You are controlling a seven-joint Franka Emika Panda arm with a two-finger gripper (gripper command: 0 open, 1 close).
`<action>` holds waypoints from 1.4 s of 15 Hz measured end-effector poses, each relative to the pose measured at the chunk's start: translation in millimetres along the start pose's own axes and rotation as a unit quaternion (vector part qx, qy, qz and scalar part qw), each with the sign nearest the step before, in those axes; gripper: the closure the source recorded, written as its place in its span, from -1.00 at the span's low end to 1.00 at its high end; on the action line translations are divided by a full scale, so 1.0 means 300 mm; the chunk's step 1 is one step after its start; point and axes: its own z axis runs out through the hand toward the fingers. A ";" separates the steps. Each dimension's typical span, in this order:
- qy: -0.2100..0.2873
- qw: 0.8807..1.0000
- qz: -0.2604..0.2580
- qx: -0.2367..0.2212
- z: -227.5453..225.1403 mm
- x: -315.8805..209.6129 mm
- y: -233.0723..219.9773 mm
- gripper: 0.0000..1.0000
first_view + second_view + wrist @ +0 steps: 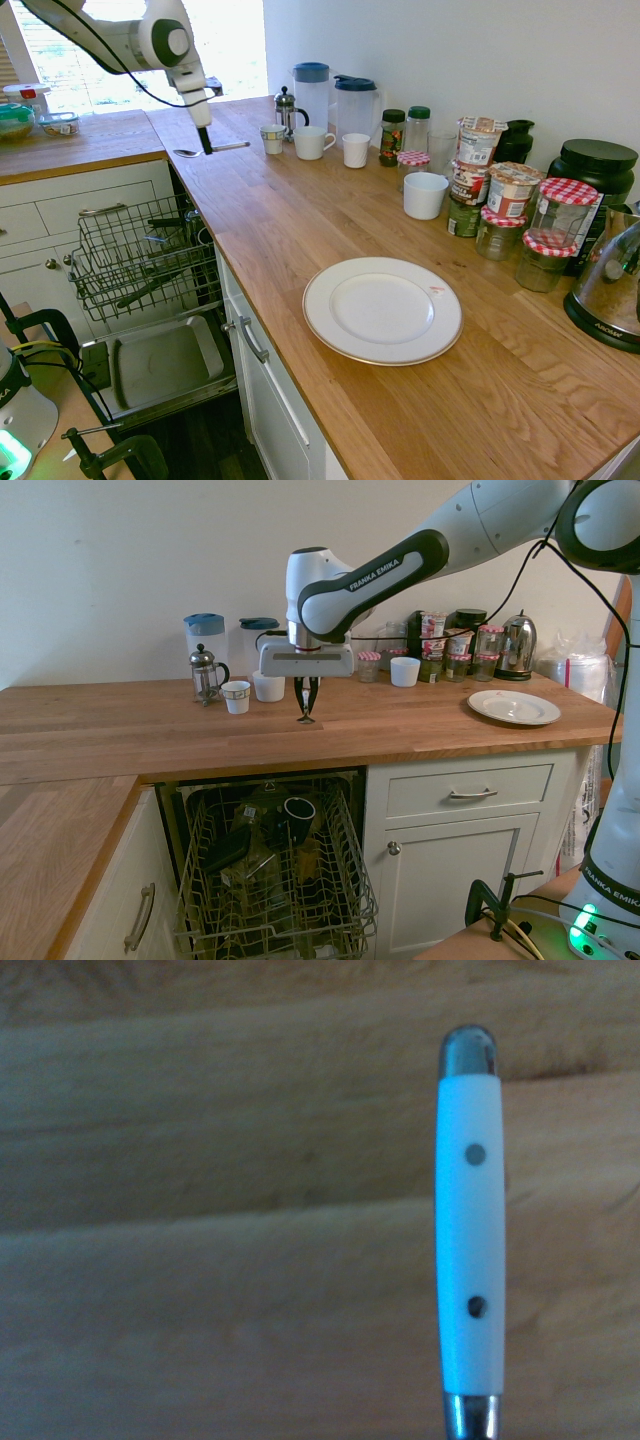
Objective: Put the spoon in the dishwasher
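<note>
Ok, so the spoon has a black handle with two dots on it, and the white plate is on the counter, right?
Not quite: the spoon handle is white, as the wrist view shows. The two dots are there, and the white plate is on the counter.

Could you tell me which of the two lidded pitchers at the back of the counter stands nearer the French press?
The blue-lidded pitcher, directly behind the French press; the other's lid is darker.
</note>
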 end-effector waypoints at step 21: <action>0.005 0.998 -0.040 -0.041 0.336 -0.480 0.450 1.00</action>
